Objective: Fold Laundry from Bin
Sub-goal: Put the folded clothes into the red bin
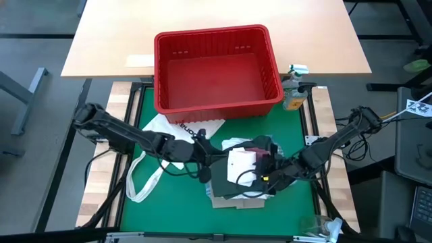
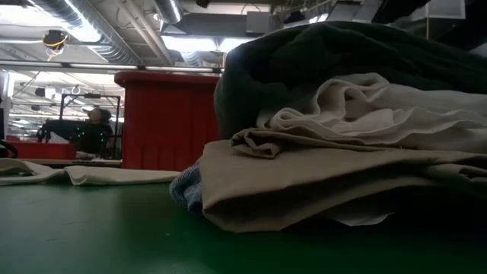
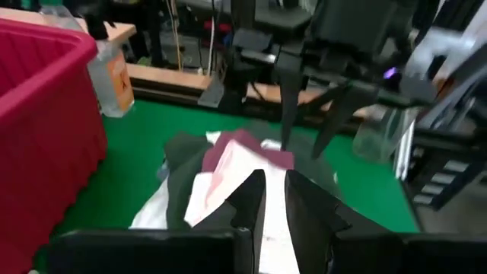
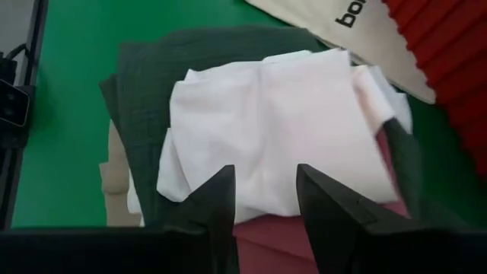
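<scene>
A pile of folded laundry (image 1: 239,189) lies at the middle of the green table, with tan cloth (image 2: 304,190) at the bottom and a dark green-grey top (image 4: 144,84) above it. A white cloth (image 1: 241,165) and a maroon piece (image 3: 243,144) lie on top. My left gripper (image 1: 214,162) reaches in from the left and is nearly shut above the white cloth's edge. My right gripper (image 4: 264,179) hovers open over the white cloth's right side. The red bin (image 1: 212,34) stands at the far side with nothing showing inside. My left gripper, a narrow slit between its two fingers, comes almost level from the table's left. Whether it holds any of the white cloth, one layer or several, I cannot tell. The cloth lies flat on the pile.
A white tote bag with black lettering (image 1: 182,131) lies flat left of the pile, its straps (image 1: 142,179) trailing toward the near left. A clear bottle with an orange label (image 1: 293,98) stands right of the bin. Bare green mat (image 1: 175,209) shows at the near left.
</scene>
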Robot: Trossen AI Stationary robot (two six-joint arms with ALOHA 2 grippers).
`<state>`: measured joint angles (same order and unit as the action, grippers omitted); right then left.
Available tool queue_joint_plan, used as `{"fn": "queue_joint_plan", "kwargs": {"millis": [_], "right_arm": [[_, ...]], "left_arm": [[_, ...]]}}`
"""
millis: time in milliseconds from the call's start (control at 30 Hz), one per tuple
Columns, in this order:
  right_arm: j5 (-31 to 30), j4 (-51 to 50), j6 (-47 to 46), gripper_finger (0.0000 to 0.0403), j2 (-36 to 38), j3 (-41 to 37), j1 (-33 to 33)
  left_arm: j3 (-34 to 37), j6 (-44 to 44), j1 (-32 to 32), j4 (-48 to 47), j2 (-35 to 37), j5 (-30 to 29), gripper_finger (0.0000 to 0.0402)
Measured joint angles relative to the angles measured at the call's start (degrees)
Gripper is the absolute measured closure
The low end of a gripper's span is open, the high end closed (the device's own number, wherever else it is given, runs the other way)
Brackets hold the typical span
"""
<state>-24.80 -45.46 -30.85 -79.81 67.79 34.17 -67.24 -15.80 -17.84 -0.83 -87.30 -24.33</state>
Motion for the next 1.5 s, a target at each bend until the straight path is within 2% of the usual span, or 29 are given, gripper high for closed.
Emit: {"fn": "queue_joint_plan", "kwargs": {"millis": [167, 367, 533, 700, 833, 1033, 1200, 1333, 1500], "right_arm": [[-0.06, -4.36, -0.01, 0.0262, 0.63, 2.4, 0.0], [0.87, -8.87, -0.46, 0.0262, 0.61, 2.84, 0.0], [2.47, -10.7, -0.51, 0.0262, 0.7, 2.84, 0.0], [3.98, -13.74, -1.78, 0.0262, 2.05, 2.87, 0.0], [4.29, -18.08, -5.74, 0.0262, 5.01, 2.87, 0.0], [3.87, -27.02, -14.34, 0.0262, 10.04, 2.89, 0.0], [3.44, -30.81, -18.54, 0.0262, 11.98, 2.89, 0.0], [3.44, -31.6, -19.06, 0.0262, 12.17, 2.89, 0.0], [3.44, -33.24, -18.96, 0.0262, 12.17, 2.89, 0.0]], "left_arm": [[0.0, -0.78, -0.61, -0.01, 2.53, -0.23, 0.0337], [0.0, -6.51, -0.55, -0.19, 2.96, -0.15, 0.0271], [0.0, -6.52, -0.56, -0.68, 3.6, 2.92, 0.0225], [0.0, -5.21, -0.1, -3.54, 8.0, 6.84, 0.0214], [0.0, -6.57, 0.15, -8.87, 12.96, 7.39, 0.0214], [-0.07, -20.67, 0.19, -25.55, 18.81, 7.3, 0.0214], [0.8, -37.21, -1.48, -42.45, 18.02, 7.32, 0.0214], [6.55, -47.08, -3.21, -42.26, 16.06, 7.61, 0.0214], [15.55, -55.56, -3.7, -31.39, 13.33, 8.53, 0.0214]]}}
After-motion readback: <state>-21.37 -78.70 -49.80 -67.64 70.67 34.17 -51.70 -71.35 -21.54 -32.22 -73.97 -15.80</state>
